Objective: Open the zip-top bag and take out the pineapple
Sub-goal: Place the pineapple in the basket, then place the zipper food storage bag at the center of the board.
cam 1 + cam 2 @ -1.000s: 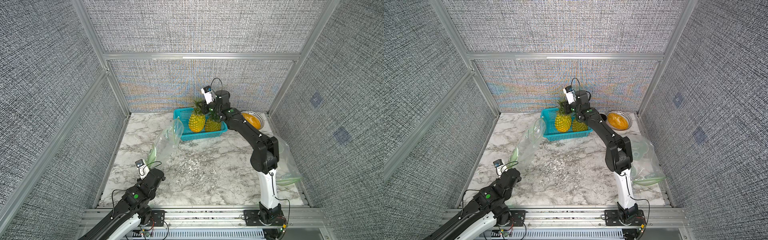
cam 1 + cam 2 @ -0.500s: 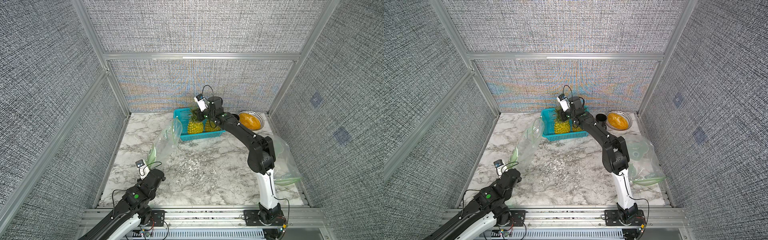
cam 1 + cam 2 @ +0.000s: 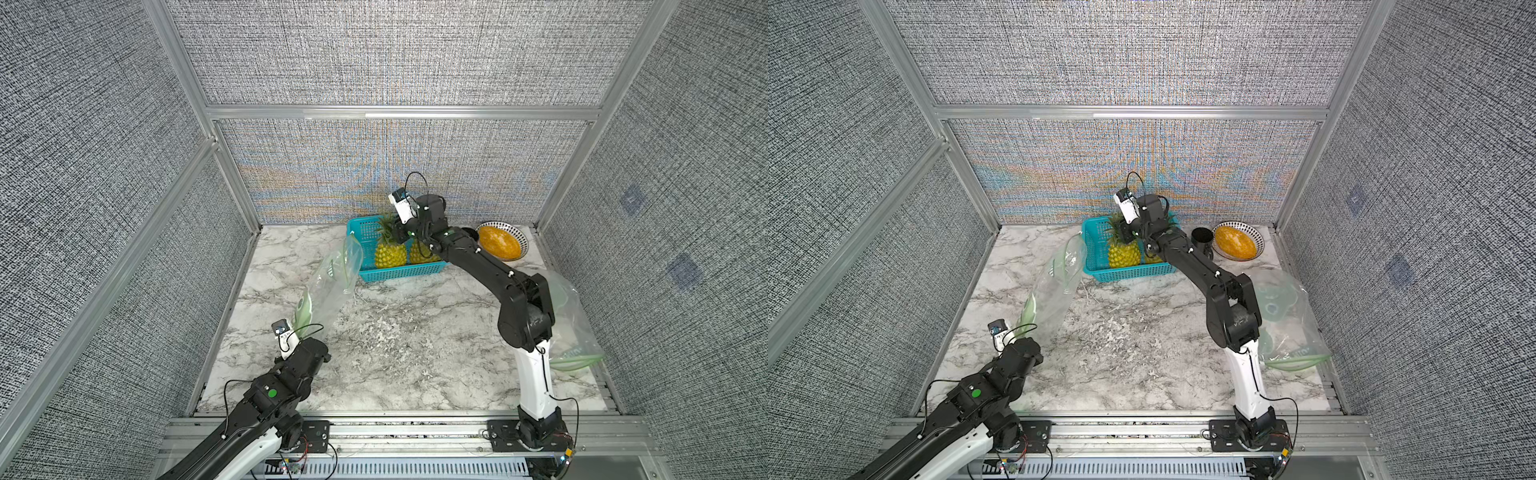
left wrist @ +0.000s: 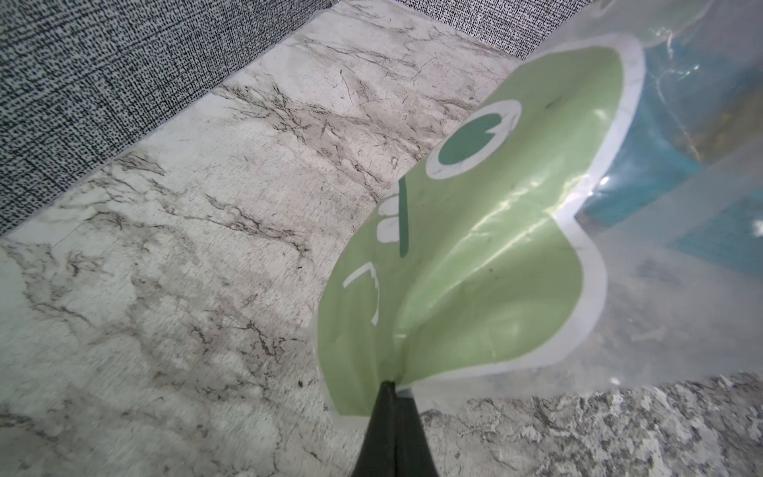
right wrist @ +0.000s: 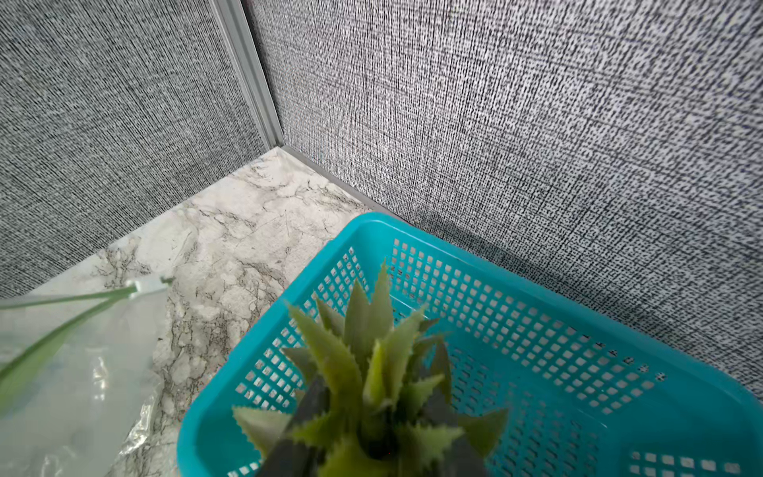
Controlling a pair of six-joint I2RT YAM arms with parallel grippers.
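Note:
The clear zip-top bag (image 3: 332, 282) (image 3: 1054, 291) with a green printed face (image 4: 454, 247) hangs slanted over the left of the table. Its bottom corner is pinched in my shut left gripper (image 4: 390, 386) (image 3: 304, 332). Its green-zipped mouth (image 5: 62, 305) gapes beside the basket. A pineapple (image 3: 390, 254) (image 3: 1124, 254) stands upright in the blue basket (image 3: 399, 272). My right gripper (image 5: 377, 392) (image 3: 401, 235) is at its leafy crown (image 5: 363, 351), fingers (image 5: 313, 396) apart on either side of the leaves.
A second pineapple (image 3: 422, 254) stands in the same basket (image 5: 536, 330), behind my right arm. A bowl of orange food (image 3: 500, 240) and a black cup (image 3: 1202, 237) sit at the back right. Another clear bag (image 3: 573, 328) lies at the right edge.
My right gripper carried the pineapple down into the basket's left side and its fingers have spread apart around the crown. The left gripper and the bag have stayed still.

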